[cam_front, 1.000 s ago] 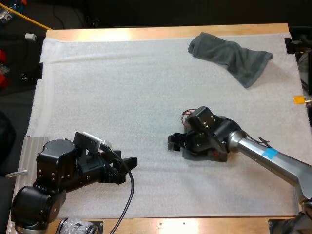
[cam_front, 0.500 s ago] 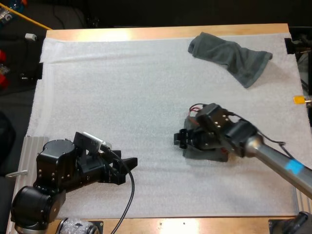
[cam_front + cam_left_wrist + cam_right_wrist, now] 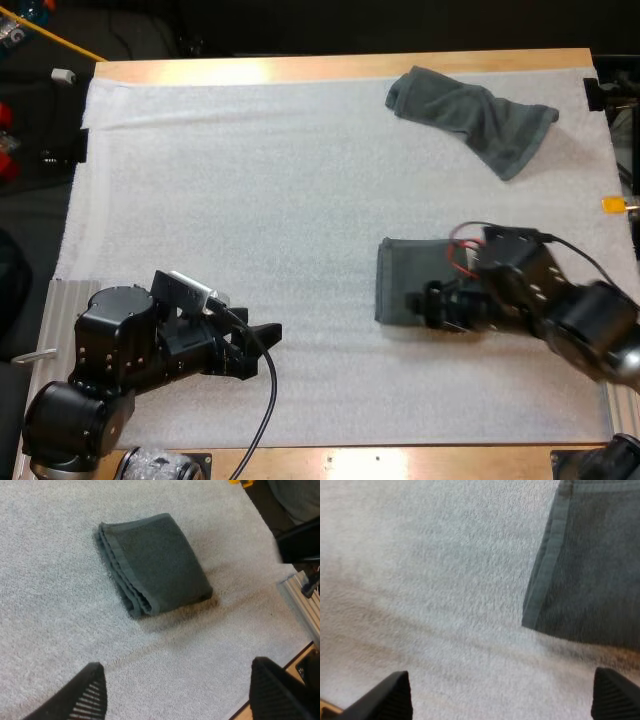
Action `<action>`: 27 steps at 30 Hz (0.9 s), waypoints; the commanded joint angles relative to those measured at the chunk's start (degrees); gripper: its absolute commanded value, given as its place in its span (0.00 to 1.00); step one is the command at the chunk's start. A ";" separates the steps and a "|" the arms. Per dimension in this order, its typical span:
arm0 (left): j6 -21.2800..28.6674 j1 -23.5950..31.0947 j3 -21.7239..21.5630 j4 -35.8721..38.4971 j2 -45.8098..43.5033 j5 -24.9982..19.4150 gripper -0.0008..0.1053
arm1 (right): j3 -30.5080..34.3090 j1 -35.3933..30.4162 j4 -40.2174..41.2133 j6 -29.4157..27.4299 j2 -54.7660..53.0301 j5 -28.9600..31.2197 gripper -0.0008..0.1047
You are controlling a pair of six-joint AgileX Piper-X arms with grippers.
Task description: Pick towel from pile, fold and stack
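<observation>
a wooden bench (image 3: 300,68) is covered by a white mat (image 3: 250,180) with a fine pebbled texture. a dark grey-green folded towel (image 3: 398,282) is laid flat on the mat's near right part, seen from above as a neat rectangle. the right gripper (image 3: 425,305) is moving well above the mat. a second, crumpled towel (image 3: 470,115) of the same soft terry cloth is spread in a long, rumpled shape at the far right.

in the left wrist view, stacked layers and a hemmed border are revealed along the folded towel's (image 3: 152,562) edge. the left gripper (image 3: 180,695) is held wide open and empty, well apart from it.

in the right wrist view, the right gripper (image 3: 505,695) is likewise spread wide over bare mat, nothing held, with the towel's hemmed corner (image 3: 590,570) just ahead.
</observation>
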 commanded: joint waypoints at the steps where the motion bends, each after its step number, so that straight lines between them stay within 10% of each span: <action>1: 0.03 0.05 -0.20 -0.21 0.15 -0.54 0.57 | -0.31 0.08 2.23 -0.66 -2.44 1.02 0.68; 27: -0.19 0.05 -0.20 -5.01 10.69 0.08 0.57 | -0.31 0.08 10.08 -1.48 -21.66 6.86 0.68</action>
